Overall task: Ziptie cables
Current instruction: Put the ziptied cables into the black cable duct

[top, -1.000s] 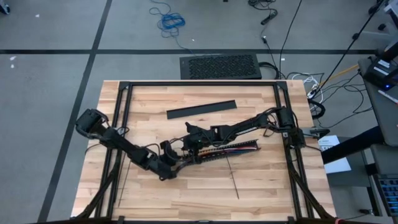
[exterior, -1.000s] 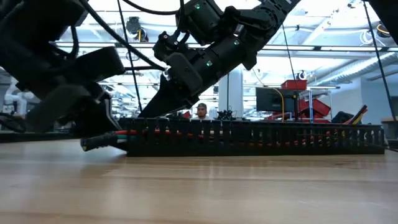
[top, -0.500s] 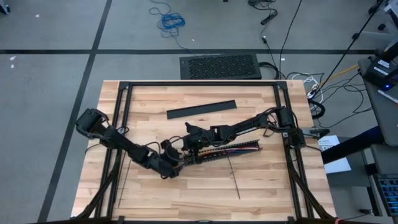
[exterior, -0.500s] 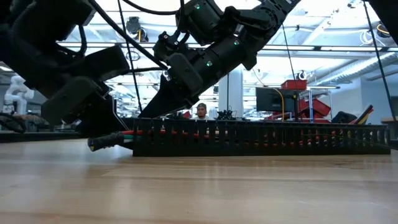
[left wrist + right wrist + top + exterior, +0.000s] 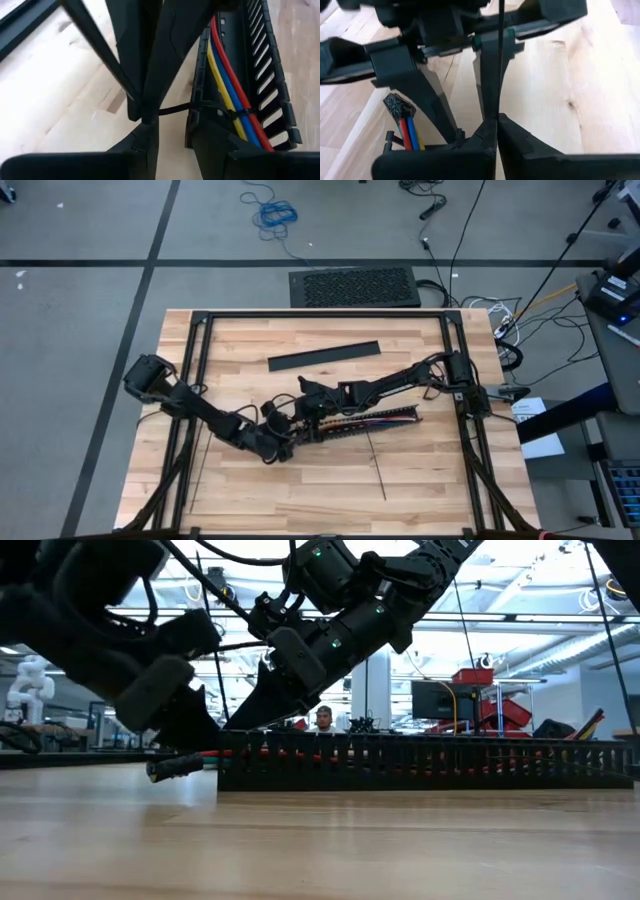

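Red, blue and yellow cables [image 5: 231, 95] lie in the long black slotted channel [image 5: 372, 421] on the wooden bench [image 5: 330, 490], thin black ziptie [image 5: 202, 106] wrapped round them — left gripper [image 5: 172, 132] parted astride the channel's end, right gripper [image 5: 496, 121] clenched on the ziptie's tail.

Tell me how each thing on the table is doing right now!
cables, lying in the channel, tied together at one spot
ziptie, looped round the cables, tail pinched by the right hand
slotted channel, top open
channel cover, off, lying flat apart
spare ziptie, straight, untouched
right hand, shut on the ziptie
left hand, open, beside the channel's end
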You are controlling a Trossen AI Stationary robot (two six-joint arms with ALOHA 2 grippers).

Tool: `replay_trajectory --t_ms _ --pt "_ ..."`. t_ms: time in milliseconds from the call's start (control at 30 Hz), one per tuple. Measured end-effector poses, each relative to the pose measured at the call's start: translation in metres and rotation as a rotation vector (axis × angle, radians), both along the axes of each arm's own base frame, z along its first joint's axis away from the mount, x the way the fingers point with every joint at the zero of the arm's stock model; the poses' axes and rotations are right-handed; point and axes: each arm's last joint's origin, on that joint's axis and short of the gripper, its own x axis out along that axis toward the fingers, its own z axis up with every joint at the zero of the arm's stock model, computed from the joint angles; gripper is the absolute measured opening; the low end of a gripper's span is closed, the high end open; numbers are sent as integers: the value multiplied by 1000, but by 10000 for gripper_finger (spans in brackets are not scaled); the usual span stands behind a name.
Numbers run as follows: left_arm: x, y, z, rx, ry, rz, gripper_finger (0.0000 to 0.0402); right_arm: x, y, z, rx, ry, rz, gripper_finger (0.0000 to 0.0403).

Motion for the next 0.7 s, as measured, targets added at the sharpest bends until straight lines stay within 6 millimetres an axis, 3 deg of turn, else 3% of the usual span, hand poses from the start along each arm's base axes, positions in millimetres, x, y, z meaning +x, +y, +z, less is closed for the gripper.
replay_trajectory --t_ms 267,700 --pt "7 -4 -14 33 -9 -67 12 0 0 0 9 5 5 0" --pt "11 -5 -33 209 53 -127 2 -2 2 -2 48 32 -28 0"
